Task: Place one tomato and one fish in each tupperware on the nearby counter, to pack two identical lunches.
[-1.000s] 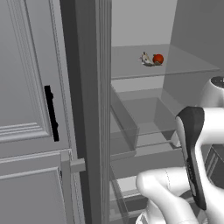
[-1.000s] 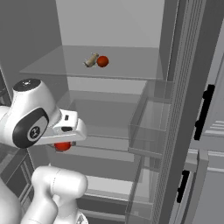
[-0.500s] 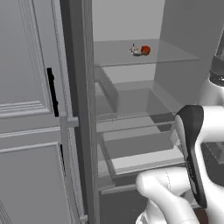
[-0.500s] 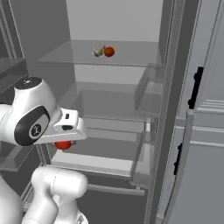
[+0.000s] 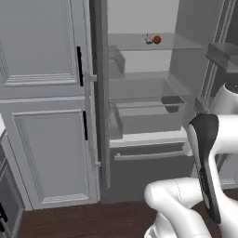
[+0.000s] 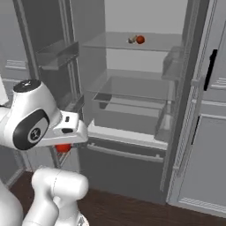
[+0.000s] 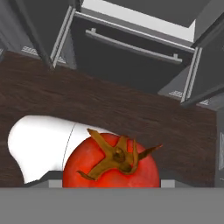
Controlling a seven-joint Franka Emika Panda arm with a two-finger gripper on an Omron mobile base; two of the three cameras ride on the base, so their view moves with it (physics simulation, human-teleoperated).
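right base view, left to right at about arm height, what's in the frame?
White robot arm joint with dark round cap → red tomato tucked under the hand → open grey fridge interior with clear glass shelves → grey panelled cabinet door with black handle.

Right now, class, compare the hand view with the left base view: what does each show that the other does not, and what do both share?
Hand view alone: a round red tomato with a brown dried stem close at the tool, hanging above the floor. Left base view alone: a small red tomato beside a pale fish on the clear glass top shelf of the open fridge, and grey panelled cabinet doors with black handles. Both: the dark brown wooden floor and the fridge's lower drawer front.
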